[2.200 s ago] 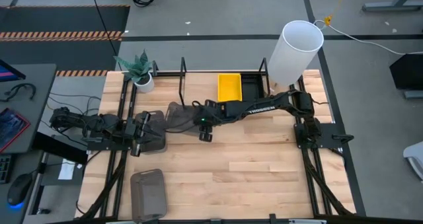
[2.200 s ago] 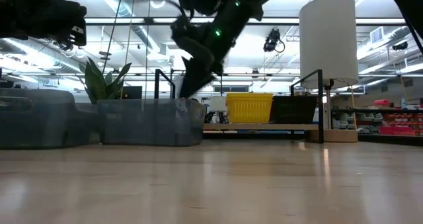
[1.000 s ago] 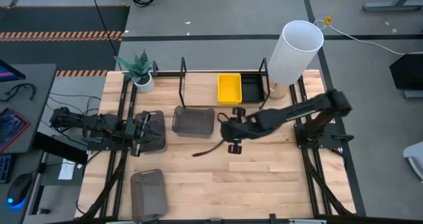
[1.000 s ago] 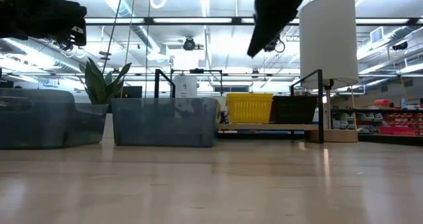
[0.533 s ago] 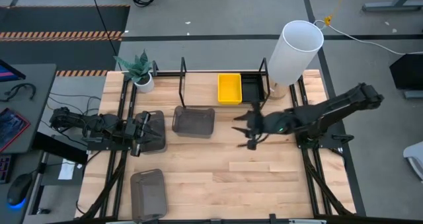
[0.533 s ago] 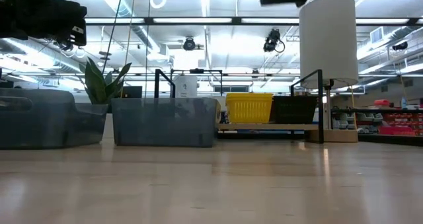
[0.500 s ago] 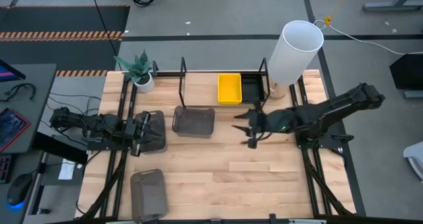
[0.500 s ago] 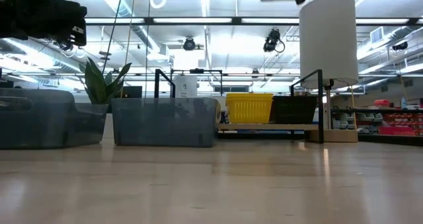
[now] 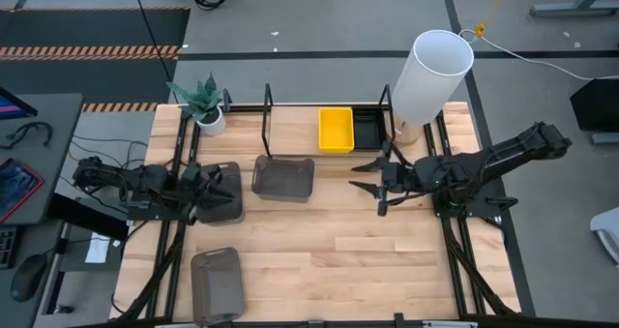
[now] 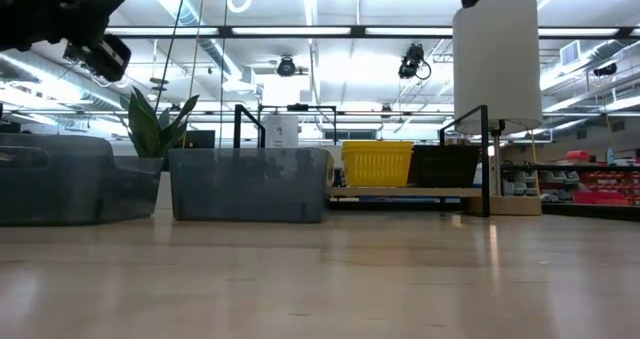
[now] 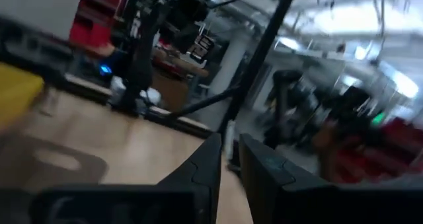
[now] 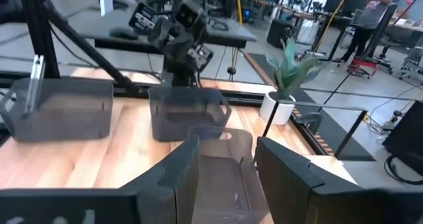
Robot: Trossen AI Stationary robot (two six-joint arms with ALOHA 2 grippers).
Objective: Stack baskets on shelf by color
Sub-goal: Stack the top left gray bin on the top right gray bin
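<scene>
Three smoky grey baskets rest on their bases on the table: one (image 9: 282, 176) in front of the shelf, one (image 9: 221, 193) at the left, one (image 9: 216, 283) by the near edge. A yellow basket (image 9: 336, 130) and a black basket (image 9: 368, 127) sit side by side on the black rod shelf (image 9: 268, 105). My right gripper (image 9: 372, 178) hangs open in the air right of the middle grey basket (image 12: 221, 161), touching nothing. My left gripper (image 9: 201, 185) is shut and hovers above the left grey basket (image 10: 60, 179), clear of it (image 10: 95, 39).
A tall white cylinder (image 9: 430, 76) stands at the shelf's right end, and a potted plant (image 9: 203, 101) at the far left corner. Bare wood lies across the table's middle and near right (image 9: 387, 260). People stand in the room beyond (image 12: 370, 12).
My right gripper has drawn back toward the table's right edge, away from the middle grey basket, rising out of the low view's top while staying open. My left gripper has tipped and shifted slightly above the left basket. The middle grey basket has shifted slightly right; the other baskets have stayed in place.
</scene>
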